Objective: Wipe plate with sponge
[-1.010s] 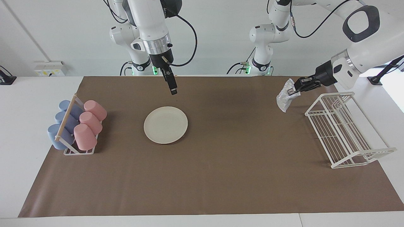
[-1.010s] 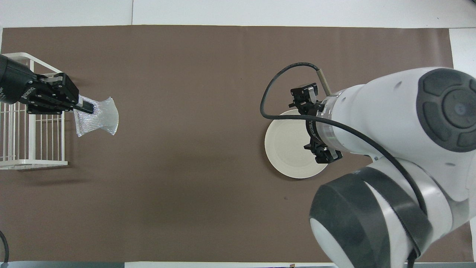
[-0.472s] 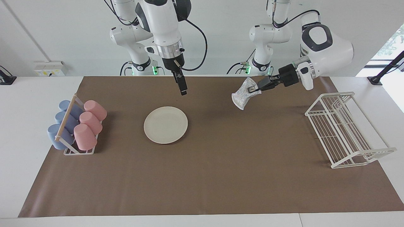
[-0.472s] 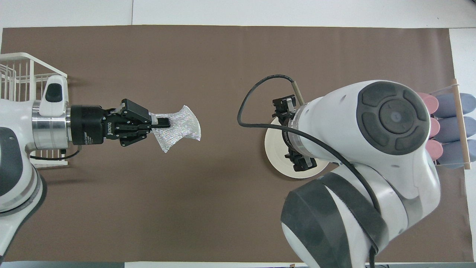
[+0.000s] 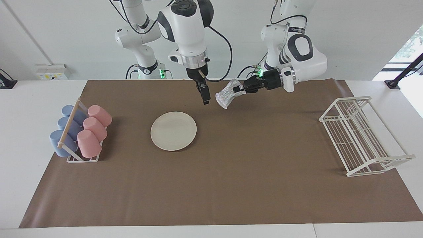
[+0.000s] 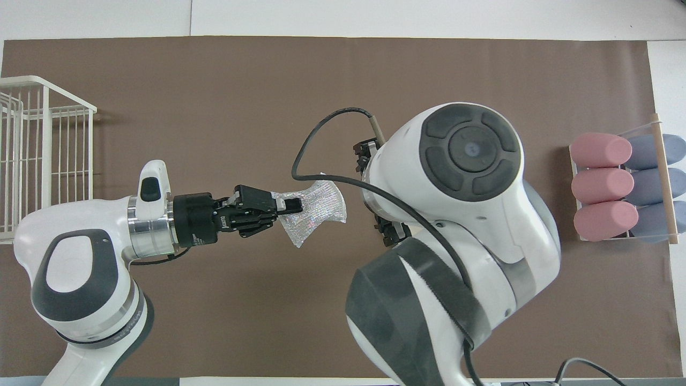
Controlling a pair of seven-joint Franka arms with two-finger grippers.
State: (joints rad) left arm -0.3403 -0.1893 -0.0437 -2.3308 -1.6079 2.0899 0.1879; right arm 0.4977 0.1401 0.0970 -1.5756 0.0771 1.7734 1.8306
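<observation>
cup rack (image 5: 82, 158): white wire rack w/ wooden bar, at right arm's end of table; holds 3 pink plastic cups (image 5: 94, 127) + 3 blue plastic cups (image 5: 66, 127) lying on their sides, pink row on the side toward the plate.
plate (image 5: 173, 131): round shallow cream-white dinner plate, flat on brown paper table cover (image 5: 231, 185), nothing on it; in overhead view hidden under the right arm.
right gripper (image 5: 205, 98): hangs pointing down, up in the air at about the plate's left-arm edge; holds nothing. Seen edge-on, fingers not separable in the views; taken as open.
sponge (image 5: 225, 95): silvery-grey glittery mesh scrubber pad, wrinkly, fan-shaped; up in the air over bare mat, just beside right gripper w/ small gap, not touching plate.
sponge vs fingers: narrow end pinched between left gripper's fingertips (image 6: 292, 204); wide end flares out past the tips toward right gripper + droops.
left gripper (image 5: 238, 89): reaches in roughly level from left arm's side, fingers clamped on the sponge's pinched end; over the mat near table's middle.
dish rack (image 5: 360, 135): white wire dish rack, at left arm's end of table, well apart from both grippers.
</observation>
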